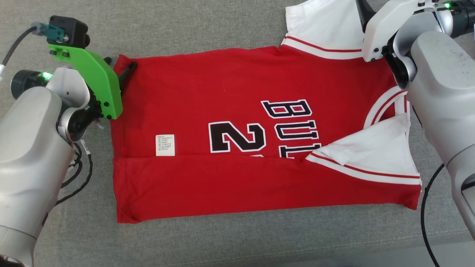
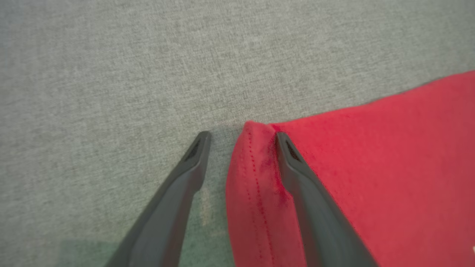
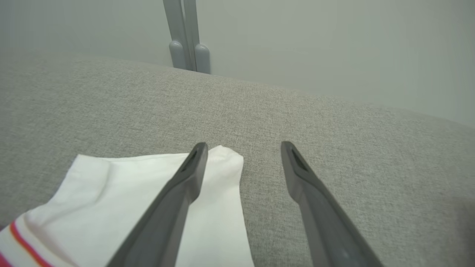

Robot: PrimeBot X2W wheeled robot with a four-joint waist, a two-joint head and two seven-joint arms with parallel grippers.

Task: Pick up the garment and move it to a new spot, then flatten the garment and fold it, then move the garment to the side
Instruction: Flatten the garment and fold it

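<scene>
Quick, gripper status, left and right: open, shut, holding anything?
Left gripper: open, astride a corner of the red garment, nothing clamped.
Right gripper: open, holding nothing, by the edge of the white sleeve.

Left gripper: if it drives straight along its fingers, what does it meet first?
Probably the red jersey: its corner hem lies between the left gripper fingers, which stand apart, with the grey cushion just beyond. How near the tips are to the cloth is unclear.

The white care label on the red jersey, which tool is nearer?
Left. The left tool straddles a hem corner of the red jersey, at the end bearing the white care label; the right tool is by the white sleeve at the opposite end.
</scene>
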